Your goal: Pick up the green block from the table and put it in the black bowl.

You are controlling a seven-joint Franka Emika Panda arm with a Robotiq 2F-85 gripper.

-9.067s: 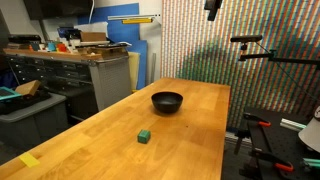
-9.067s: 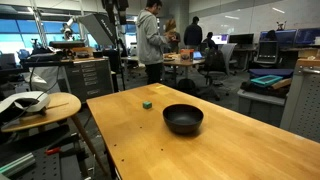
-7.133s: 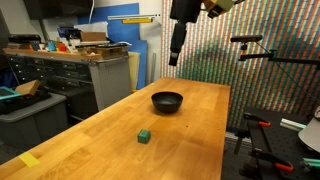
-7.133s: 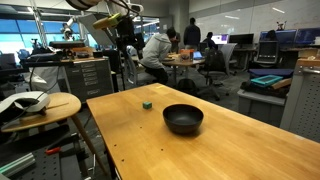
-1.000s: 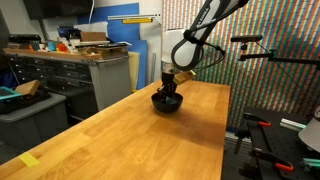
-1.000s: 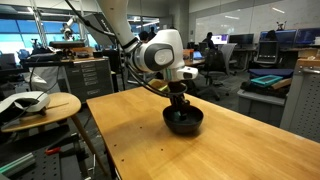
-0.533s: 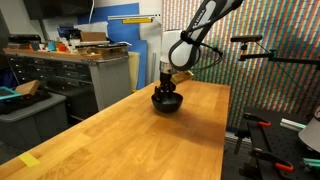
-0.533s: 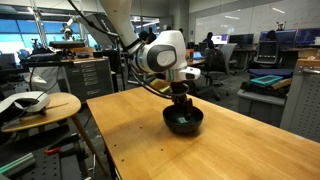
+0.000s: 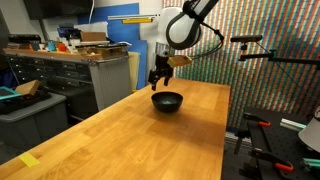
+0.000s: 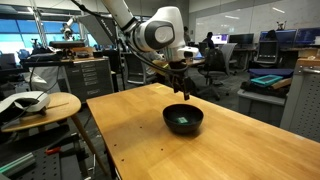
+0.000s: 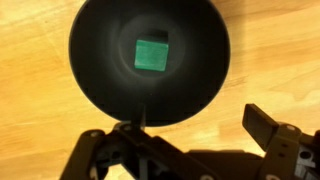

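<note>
The green block lies inside the black bowl, near its middle; in an exterior view it shows as a small green patch in the bowl. The bowl stands on the wooden table toward its far end. My gripper hangs above the bowl, open and empty; it also shows in an exterior view. In the wrist view its fingers are spread apart below the bowl.
A grey workbench with drawers stands beyond the table's side. A round side table with a white object is beside the table. A tripod arm stands past the far edge. People and desks fill the background.
My gripper has risen straight up out of the bowl, leaving the green block inside it. The bowl has not moved.
</note>
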